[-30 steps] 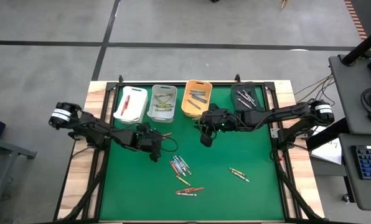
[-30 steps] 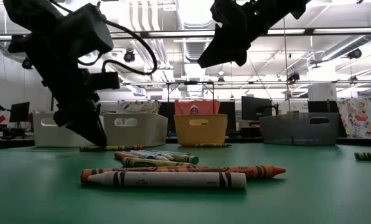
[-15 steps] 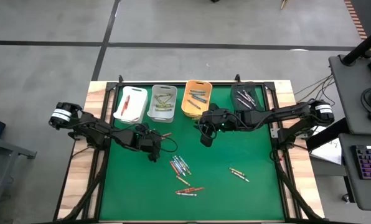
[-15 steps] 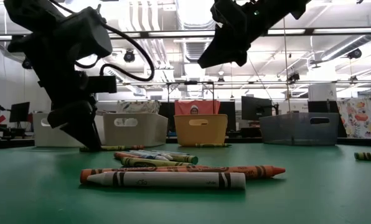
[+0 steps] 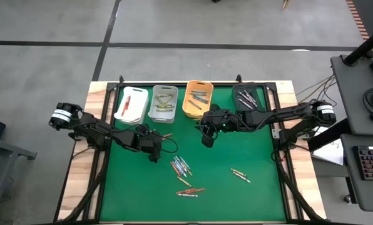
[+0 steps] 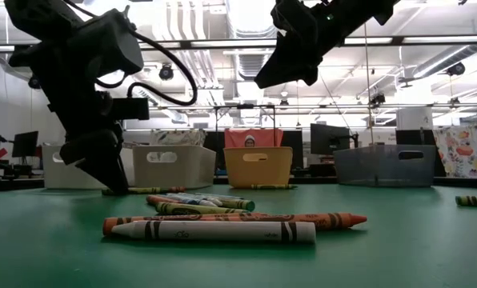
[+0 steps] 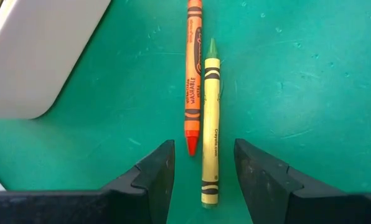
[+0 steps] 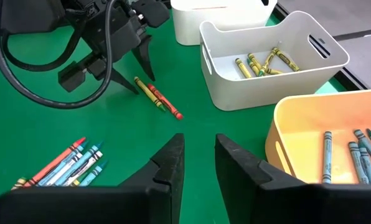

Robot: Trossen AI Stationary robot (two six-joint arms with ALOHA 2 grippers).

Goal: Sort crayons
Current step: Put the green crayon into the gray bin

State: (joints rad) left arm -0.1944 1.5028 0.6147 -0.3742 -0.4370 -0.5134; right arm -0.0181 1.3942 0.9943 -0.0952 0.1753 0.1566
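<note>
From above, the left gripper (image 5: 154,154) is hanging low over the green mat, just beside the grey-white bin (image 5: 163,104), and its fingers are standing apart with nothing between them. The right gripper (image 5: 206,139) is waiting higher, below the orange bin (image 5: 197,99); its fingers are also apart and empty. Most loose crayons (image 5: 181,167) are lying in a small cluster in the middle of the mat, some more (image 5: 240,174) are lying to the right, and each bin is already holding a few.

In the low view, the left gripper (image 6: 110,178) is pointing down close to the mat, and a white crayon (image 6: 213,232) with an orange one (image 6: 246,218) behind it are lying in front.

In the left wrist view, an orange crayon (image 7: 193,74) and a yellow-green crayon (image 7: 211,127) are lying side by side, touching, with their near ends between the two open fingers (image 7: 149,171).

In the right wrist view, the fingers (image 8: 167,167) are standing slightly apart, and the same pair (image 8: 157,96) is showing under the left gripper.

I judge the crayons are light, stiff and a little brittle, and the paper wrap is giving fair friction. Because they are round and can roll, it seems better to pinch one across its middle. As the two are touching, the fingers could take both at once.
</note>
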